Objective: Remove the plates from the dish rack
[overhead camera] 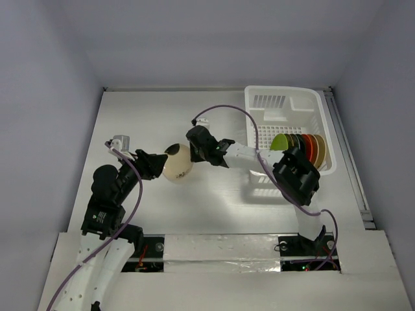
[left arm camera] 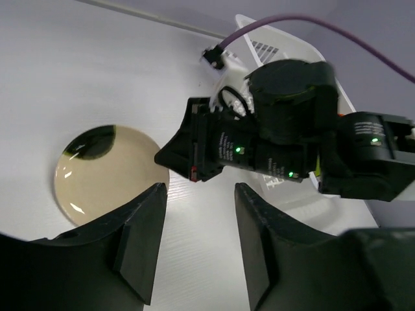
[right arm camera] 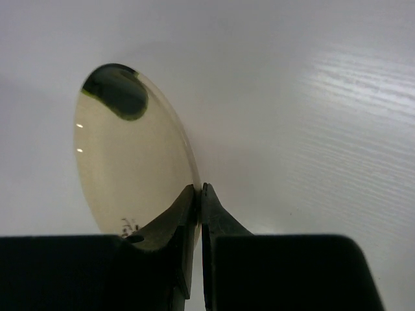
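Observation:
My right gripper (overhead camera: 190, 154) is shut on the rim of a cream plate (overhead camera: 177, 162) and holds it over the table's middle, left of the dish rack (overhead camera: 259, 129). The right wrist view shows its closed fingers (right arm camera: 189, 214) pinching the cream plate (right arm camera: 126, 155) on edge. My left gripper (overhead camera: 157, 166) is open and empty just left of the plate; in the left wrist view its fingers (left arm camera: 139, 227) point past the cream plate (left arm camera: 107, 172) at the right gripper (left arm camera: 172, 155). Several plates, lime green (overhead camera: 282, 141), dark and red (overhead camera: 312, 148), stand on edge in the rack.
The rack (left arm camera: 285, 48) sits at the table's far right, close to the right wall. The right arm's purple cable (overhead camera: 227, 109) arcs above the table and over the rack's near-left rim. A taped strip runs along the table's near edge (overhead camera: 220, 249).

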